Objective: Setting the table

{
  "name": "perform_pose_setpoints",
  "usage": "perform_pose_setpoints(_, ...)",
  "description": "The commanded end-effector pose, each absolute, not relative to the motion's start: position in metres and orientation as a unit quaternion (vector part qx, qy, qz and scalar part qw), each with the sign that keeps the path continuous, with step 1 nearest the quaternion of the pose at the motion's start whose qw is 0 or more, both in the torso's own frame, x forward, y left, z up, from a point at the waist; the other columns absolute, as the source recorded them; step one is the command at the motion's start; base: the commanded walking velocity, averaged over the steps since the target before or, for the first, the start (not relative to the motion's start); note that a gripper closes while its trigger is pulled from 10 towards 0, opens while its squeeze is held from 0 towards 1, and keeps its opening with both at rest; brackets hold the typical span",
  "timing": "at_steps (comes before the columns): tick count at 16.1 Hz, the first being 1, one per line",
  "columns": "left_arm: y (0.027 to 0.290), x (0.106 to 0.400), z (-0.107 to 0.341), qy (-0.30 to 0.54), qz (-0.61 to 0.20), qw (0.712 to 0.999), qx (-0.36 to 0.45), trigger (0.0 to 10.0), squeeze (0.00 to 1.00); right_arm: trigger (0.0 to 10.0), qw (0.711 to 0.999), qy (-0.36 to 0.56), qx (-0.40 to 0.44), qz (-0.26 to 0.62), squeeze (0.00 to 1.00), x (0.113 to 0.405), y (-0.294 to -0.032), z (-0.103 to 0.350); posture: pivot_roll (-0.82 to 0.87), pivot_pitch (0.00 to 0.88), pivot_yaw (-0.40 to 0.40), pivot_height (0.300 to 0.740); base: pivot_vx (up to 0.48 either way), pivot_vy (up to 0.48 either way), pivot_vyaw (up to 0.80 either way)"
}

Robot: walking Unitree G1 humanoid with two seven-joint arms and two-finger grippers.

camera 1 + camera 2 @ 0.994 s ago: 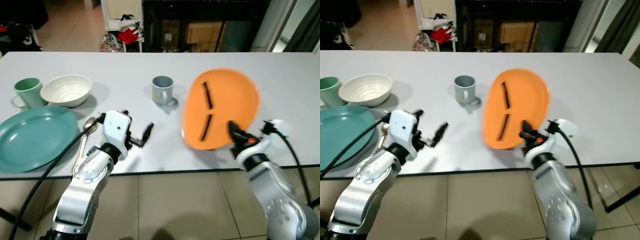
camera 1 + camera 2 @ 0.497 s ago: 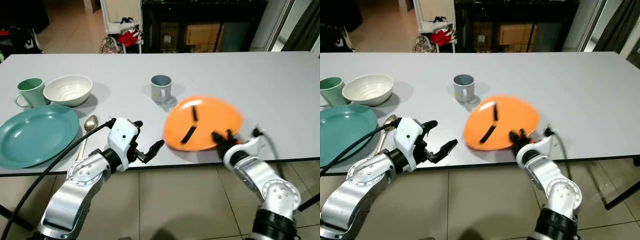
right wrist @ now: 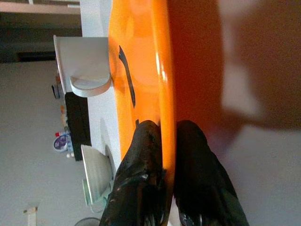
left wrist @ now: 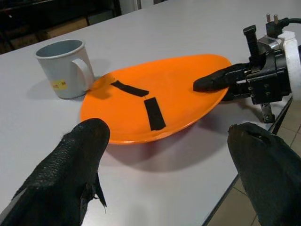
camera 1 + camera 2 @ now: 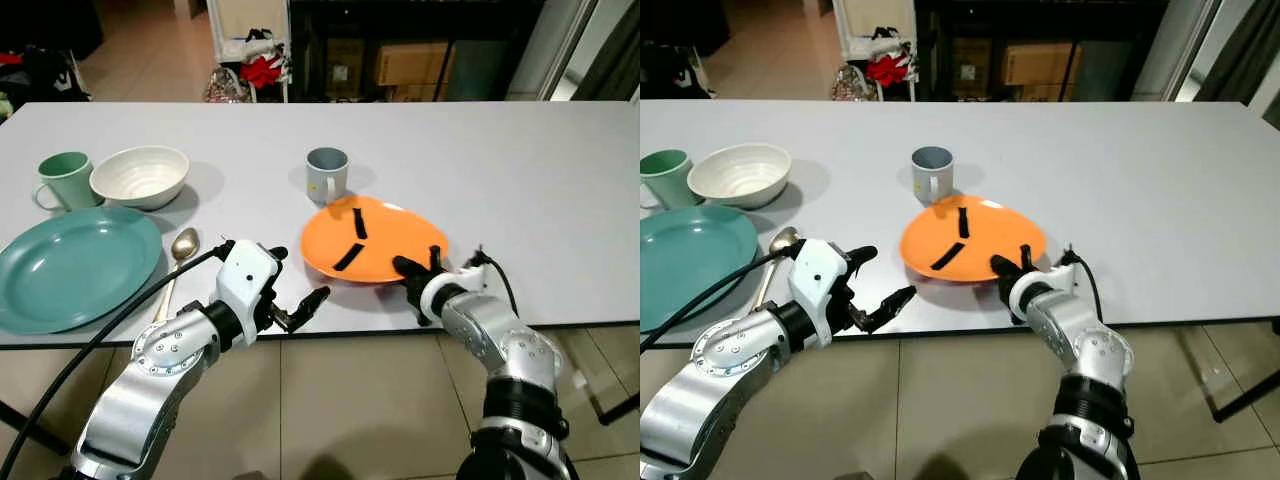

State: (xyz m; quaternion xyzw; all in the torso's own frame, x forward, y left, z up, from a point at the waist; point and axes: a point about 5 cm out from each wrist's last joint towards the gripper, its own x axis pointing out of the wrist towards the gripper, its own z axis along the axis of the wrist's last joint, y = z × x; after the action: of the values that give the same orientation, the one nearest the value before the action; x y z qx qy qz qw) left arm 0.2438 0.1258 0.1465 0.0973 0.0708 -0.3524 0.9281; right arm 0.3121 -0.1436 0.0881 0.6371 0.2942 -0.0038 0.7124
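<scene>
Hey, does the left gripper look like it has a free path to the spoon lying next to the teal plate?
Probably yes. The left gripper is open at the near table edge, and the spoon lies just beside its wrist with bare table around it. The teal plate sits further out and does not block it.

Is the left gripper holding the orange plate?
No. The left gripper is open and empty near the table edge; the right gripper pinches the orange plate.

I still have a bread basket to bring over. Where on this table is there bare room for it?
The widest free patch is the table right of the orange plate and grey mug; the far strip behind the mug is bare too. The left end is crowded: teal plate, spoon, white bowl, green mug.
</scene>
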Motion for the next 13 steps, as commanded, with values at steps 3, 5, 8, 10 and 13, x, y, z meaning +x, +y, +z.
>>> perform_pose_setpoints(3,0.124,0.242,0.149,0.07,-0.359,0.925,0.105,10.0,0.0,10.0,0.704,0.308,0.64,0.001,1.0,0.32,-0.14,0.087,0.05,0.0,-0.011,0.74,0.0,0.0,0.0)
perform_pose_setpoints(5,0.124,0.241,0.149,0.07,-0.358,0.925,0.104,10.0,0.0,10.0,0.71,0.309,0.633,-0.007,1.0,0.318,-0.143,0.086,0.05,0.0,-0.014,0.74,0.0,0.0,0.0)
perform_pose_setpoints(8,0.123,0.24,0.148,0.07,-0.357,0.926,0.1,10.0,0.0,10.0,0.739,0.308,0.598,-0.017,1.0,0.3,-0.154,0.087,0.05,0.0,-0.008,0.74,0.0,0.0,0.0)
perform_pose_setpoints(10,0.121,0.241,0.148,0.069,-0.358,0.926,0.096,10.0,0.0,10.0,0.752,0.304,0.585,-0.019,1.0,0.29,-0.16,0.092,0.04,0.0,-0.004,0.74,0.0,0.0,0.0)
perform_pose_setpoints(13,0.118,0.243,0.148,0.068,-0.355,0.929,0.085,10.0,0.0,10.0,0.791,0.288,0.54,-0.02,1.0,0.262,-0.172,0.108,0.02,0.0,0.019,0.74,0.0,0.0,0.0)
